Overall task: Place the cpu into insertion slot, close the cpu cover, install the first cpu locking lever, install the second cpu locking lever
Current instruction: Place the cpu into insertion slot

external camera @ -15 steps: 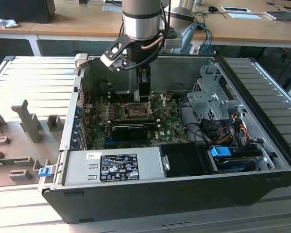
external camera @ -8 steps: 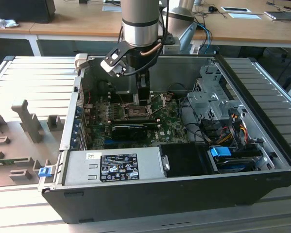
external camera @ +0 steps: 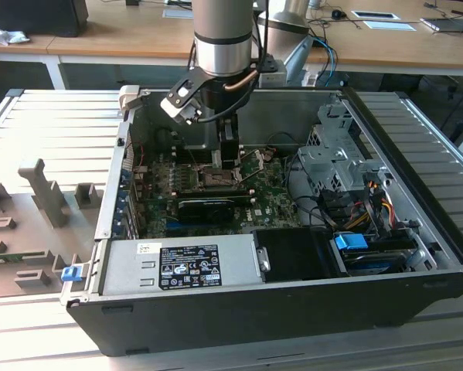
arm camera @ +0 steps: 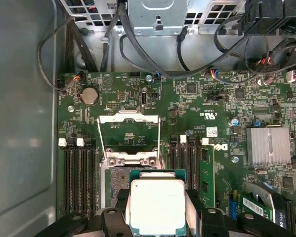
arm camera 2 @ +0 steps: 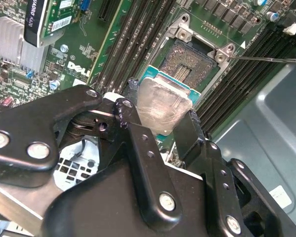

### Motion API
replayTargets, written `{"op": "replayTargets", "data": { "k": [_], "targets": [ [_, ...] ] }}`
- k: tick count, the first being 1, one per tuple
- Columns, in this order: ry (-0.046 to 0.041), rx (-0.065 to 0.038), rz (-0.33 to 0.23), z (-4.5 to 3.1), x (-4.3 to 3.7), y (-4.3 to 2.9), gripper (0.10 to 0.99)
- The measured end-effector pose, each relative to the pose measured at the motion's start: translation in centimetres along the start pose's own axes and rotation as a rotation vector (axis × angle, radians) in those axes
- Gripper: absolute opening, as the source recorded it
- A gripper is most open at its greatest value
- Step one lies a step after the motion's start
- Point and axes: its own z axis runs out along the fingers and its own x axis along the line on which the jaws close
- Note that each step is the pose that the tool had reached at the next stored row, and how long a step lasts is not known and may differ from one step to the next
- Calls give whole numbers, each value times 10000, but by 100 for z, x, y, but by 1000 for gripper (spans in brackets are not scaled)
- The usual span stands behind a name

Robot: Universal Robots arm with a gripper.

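Gripper (arm camera 2: 162, 118) first: it is clamped on the cpu (arm camera 2: 160, 96), one black finger (arm camera 2: 133, 111) pressed to each of two opposite edges; the chip's pale silver face is turned up toward both wrist views.

It hangs over one edge of the insertion slot (arm camera 2: 185, 66), part of the dark pin field bare beyond it; whether chip and socket touch I cannot tell.

Just past the socket the cpu cover (arm camera: 129, 118) is swung open on its hinge — a silvery frame with an open centre, green motherboard (arm camera: 187, 108) showing through it; a thin locking lever (arm camera 2: 261, 59) juts out from one socket corner, released.

Long black memory slots (arm camera: 81, 173) run along both sides of the socket; a finned heat sink (arm camera: 268, 144) sits farther off on the board.

In the exterior view the arm comes straight down into the open computer case (external camera: 293, 313), which lies on its side on a ribbed metal table (external camera: 53, 124); behind it stands a wooden desk (external camera: 123, 31).
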Motion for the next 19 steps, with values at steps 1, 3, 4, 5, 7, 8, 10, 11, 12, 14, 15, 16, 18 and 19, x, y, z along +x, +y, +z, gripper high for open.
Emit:
{"op": "replayTargets", "data": {
  "k": [1, 3, 4, 5, 7, 8, 10, 11, 12, 14, 15, 16, 18, 19],
  "targets": [
    [0, 1, 0, 2, 0, 0, 533],
    [1, 1, 1, 9, 0, -1, 533],
    [2, 1, 0, 13, 0, -1, 533],
    [1, 1, 0, 16, 0, -1, 533],
    [1, 1, 0, 21, 0, -2, 533],
    [1, 1, 0, 23, 0, -2, 533],
    [2, 0, 1, 30, 0, -3, 533],
    [2, 1, 0, 33, 0, -3, 533],
    [1, 1, 0, 39, 0, -3, 533],
    [1, 1, 0, 48, -1, -4, 533],
    [2, 0, 0, 52, 0, -4, 533],
    [2, 0, 0, 54, -1, -5, 533],
    [3, -1, 0, 63, 0, -5, 533],
    [2, 0, 0, 76, 0, -6, 533]
  ]
}}
